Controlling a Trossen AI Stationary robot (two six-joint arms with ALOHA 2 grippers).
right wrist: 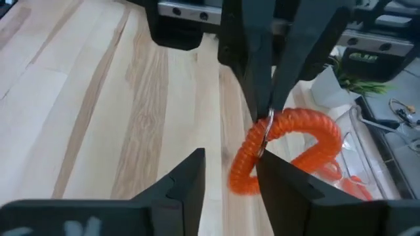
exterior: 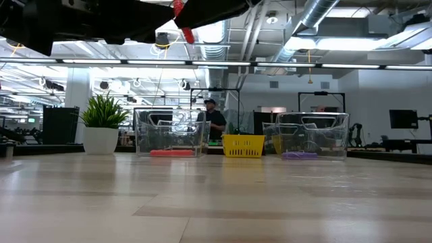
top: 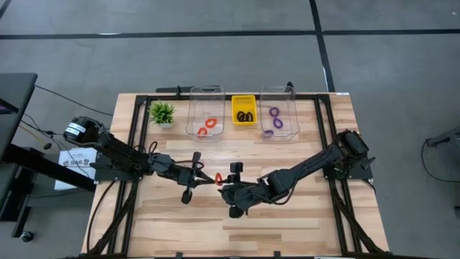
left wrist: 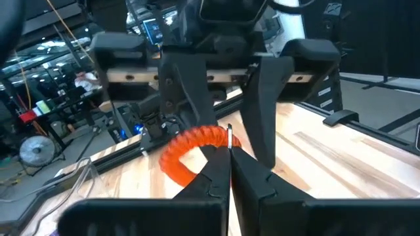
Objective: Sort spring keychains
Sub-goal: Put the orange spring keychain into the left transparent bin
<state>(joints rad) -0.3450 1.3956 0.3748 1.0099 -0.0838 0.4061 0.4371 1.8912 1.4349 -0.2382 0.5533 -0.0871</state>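
Red keychain (top: 218,178) mid-air, between both jaws.
My left jaws (top: 210,178) clamp its metal ring; right jaws (top: 228,180) stand open around it. Loop's long axis runs roughly left-right above the counter (top: 287,223).

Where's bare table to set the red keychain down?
Bare: the near boards below both claws, and the strip between the plant and the left claw. Crowded: mid-table, where the right claw meets it around the red keychain.

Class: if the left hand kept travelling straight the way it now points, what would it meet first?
Probably the right hand, open and facing it close by; the left hand is shut on the red spring keychain between them.
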